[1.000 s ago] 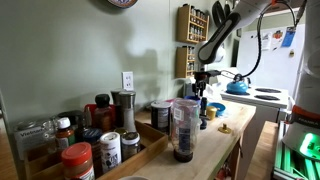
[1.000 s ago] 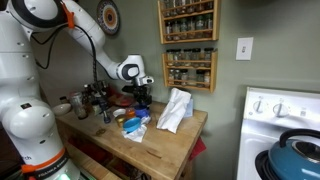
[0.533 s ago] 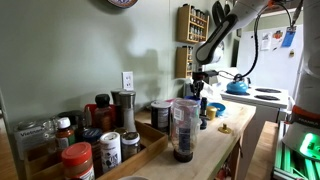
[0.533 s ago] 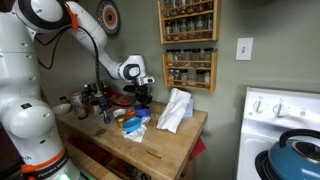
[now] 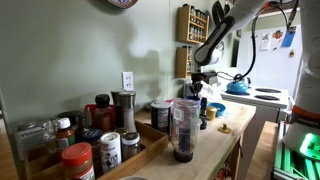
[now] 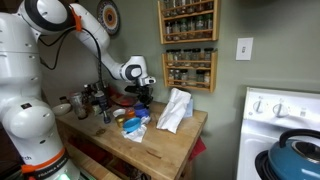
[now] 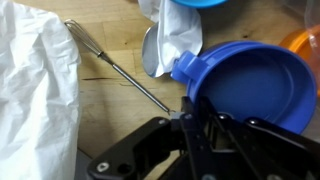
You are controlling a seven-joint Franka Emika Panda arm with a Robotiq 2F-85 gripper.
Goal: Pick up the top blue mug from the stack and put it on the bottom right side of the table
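Note:
The top blue mug (image 7: 250, 85) fills the right of the wrist view, seen from above with its round opening showing. My gripper (image 7: 200, 118) sits at its near rim, the two black fingers drawn close together with the mug's wall pinched between them. In an exterior view the gripper (image 5: 201, 93) hangs low over the small blue stack (image 5: 212, 110) on the wooden table. From the opposite side the gripper (image 6: 143, 93) is above the mug. The mugs beneath the top one are hidden in the wrist view.
A crumpled white bag (image 7: 35, 85), a thin metal whisk handle (image 7: 120, 70) and a spoon (image 7: 155, 50) lie beside the mug. A clear blender jar (image 5: 183, 128), spice jars (image 5: 95, 150) and a blue kettle (image 5: 237, 87) on the stove stand around.
The fingers have closed in onto the mug's rim. The arm itself has hardly moved in either exterior view.

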